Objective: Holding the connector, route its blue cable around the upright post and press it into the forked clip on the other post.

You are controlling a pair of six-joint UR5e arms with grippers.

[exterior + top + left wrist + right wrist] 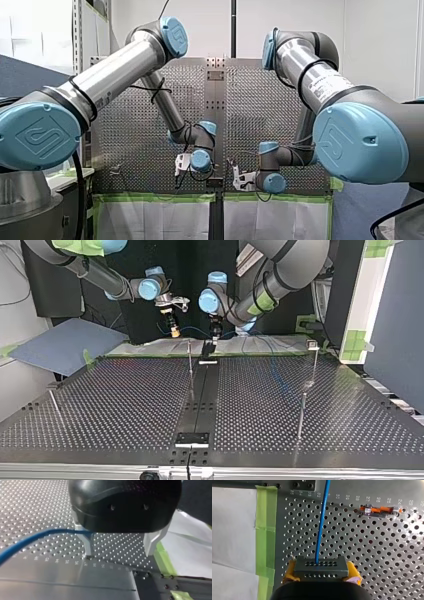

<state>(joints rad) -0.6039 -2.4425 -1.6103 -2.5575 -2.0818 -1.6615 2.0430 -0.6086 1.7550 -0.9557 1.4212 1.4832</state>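
My R gripper [322,573] tight on connector [320,565] w/ blue cable [322,522], by table [387,555] edge; my L gripper [119,546] apart, empty.

You can see a big silver metal table full of small holes [125,405]. A dark flat strip [202,390] runs down its middle. Bright green tape [265,517] lines one edge, with a white paper sheet [232,530] beside it. A small orange and silver piece [382,510] lies on the table. A flat blue-grey board [65,345] sits at the top view's left.
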